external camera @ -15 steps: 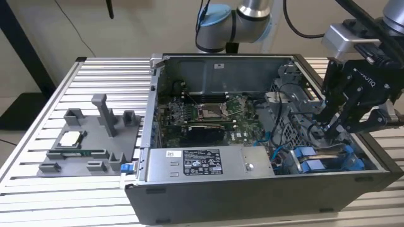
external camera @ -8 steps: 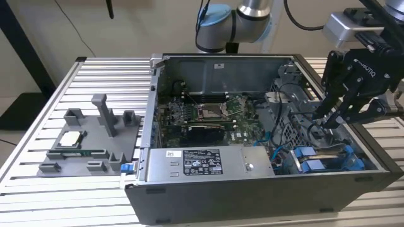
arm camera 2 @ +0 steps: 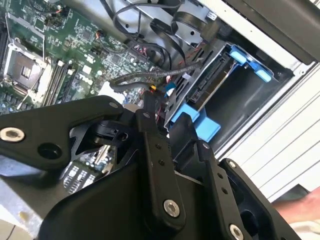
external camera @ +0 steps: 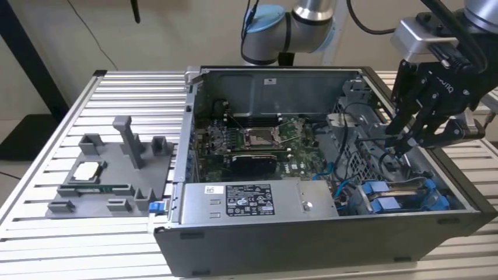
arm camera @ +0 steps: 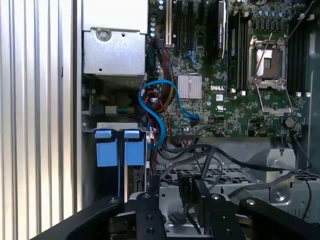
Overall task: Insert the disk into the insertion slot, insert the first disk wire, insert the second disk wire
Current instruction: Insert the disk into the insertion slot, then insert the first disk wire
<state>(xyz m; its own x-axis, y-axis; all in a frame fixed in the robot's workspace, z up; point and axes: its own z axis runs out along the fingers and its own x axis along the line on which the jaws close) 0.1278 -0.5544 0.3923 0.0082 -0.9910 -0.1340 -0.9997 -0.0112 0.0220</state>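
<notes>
Blue-framed disk [external camera: 386,204] is sitting slotted at five o'clock.
Your gripper [external camera: 400,144] is hovering over black wires [external camera: 370,141] for plugging; its grip, cannot tell.

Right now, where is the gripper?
The gripper hangs inside the open computer case, toward the exterior view's right, above the blue drive bay.

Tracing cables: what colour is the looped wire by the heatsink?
The looped wire is blue, clearest in first wrist view.
</notes>
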